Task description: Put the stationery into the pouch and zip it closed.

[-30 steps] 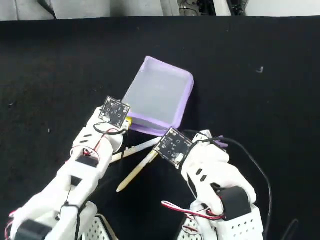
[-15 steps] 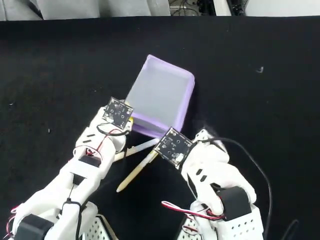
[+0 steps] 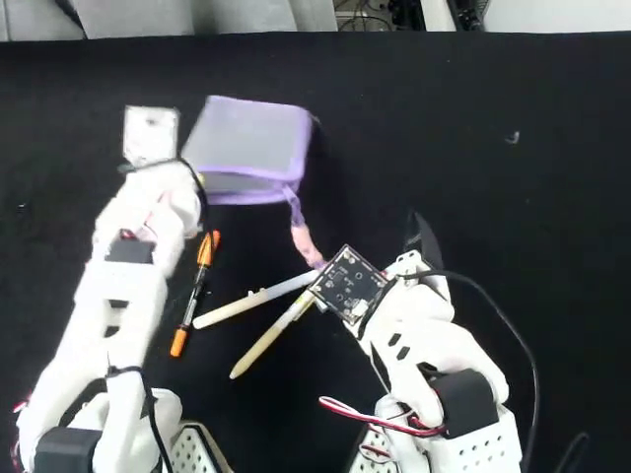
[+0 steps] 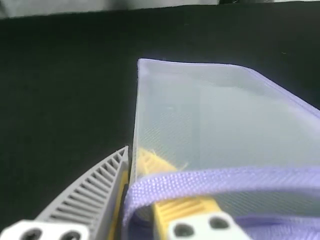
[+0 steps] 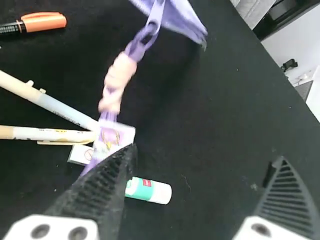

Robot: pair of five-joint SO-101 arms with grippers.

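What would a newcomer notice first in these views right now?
The translucent purple pouch is toward the far left of the black table, its edge pinched by the left end effector. Nearer the arms, an orange pen and two cream pens lie loose, and the right end effector hangs open near a glue stick.

No legible text, tag (image 5: 111,140) print unreadable

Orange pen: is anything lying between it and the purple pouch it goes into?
Nothing visible. In the high view the orange pen lies on bare black table just short of the pouch, with the left arm alongside, not across the gap. The left claw grips the pouch's edge.
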